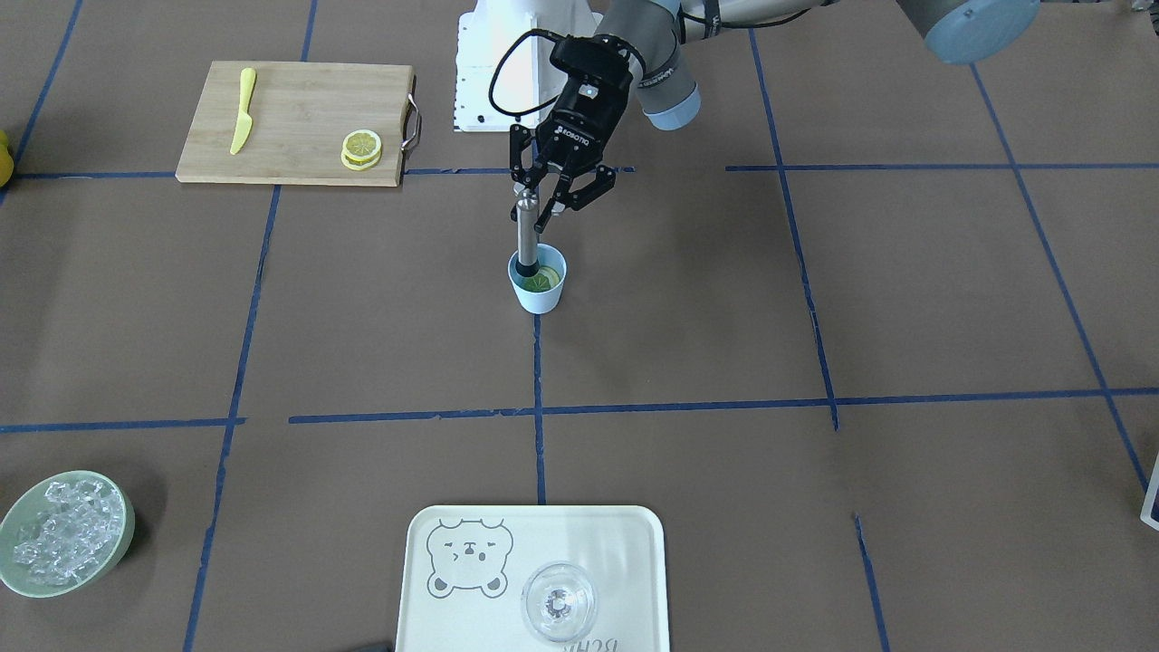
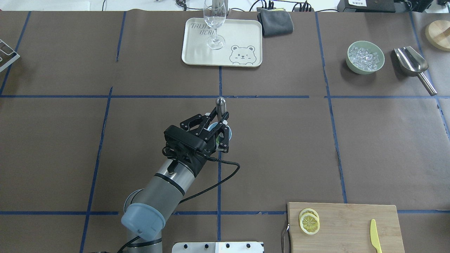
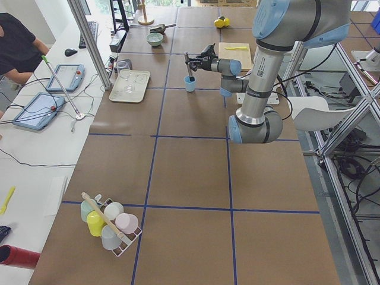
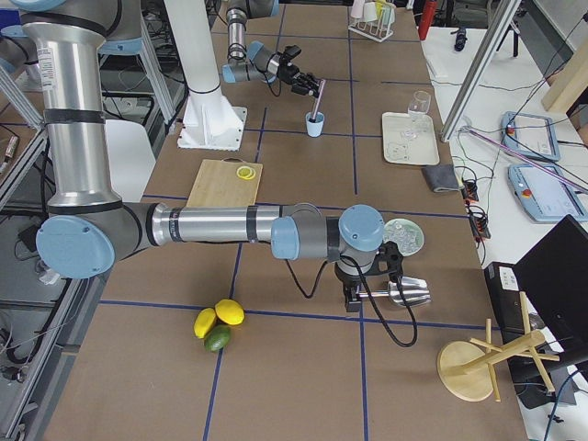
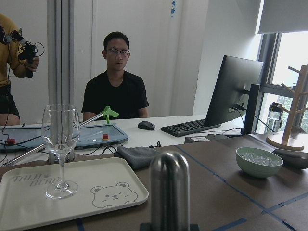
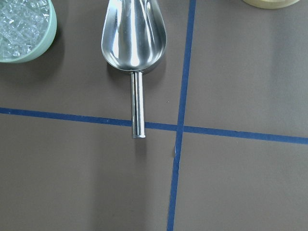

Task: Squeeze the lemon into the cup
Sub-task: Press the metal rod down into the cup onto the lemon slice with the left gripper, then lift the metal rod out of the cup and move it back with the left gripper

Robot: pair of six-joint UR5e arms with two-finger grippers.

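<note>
Table [image 2: 70,158], middle: the left pincer [image 1: 532,206] reaches in from the robot's edge, tilted downward, and is clamped on a metal rod [image 1: 524,231] near the rod's top. The rod stands upright with its lower end inside the cup [image 1: 541,299]. The cup sits at the table's centre. The lemon slice [image 1: 549,275] lies inside the cup beside the rod's dark tip. Whether tip and slice touch cannot be told.

Far edge, middle: a tray [image 2: 242,31] with a wine glass [image 2: 214,17] upright on it. A grey cloth [image 2: 276,23] lies just beside the tray's right side.

Near-right corner: a cutting board [image 2: 351,225]. Two spare slices [image 2: 309,221] overlap at its left end. A yellow knife [image 2: 375,236] lies at its right end, apart from them.

Far-right corner: a green bowl [image 2: 364,70] holds ice [image 2: 365,56]. A metal scoop [image 2: 411,60] lies just beside it, with its handle angled toward the robot's edge. The right pincer [image 4: 353,303] hangs above that handle. Its fingers are apart.
</note>
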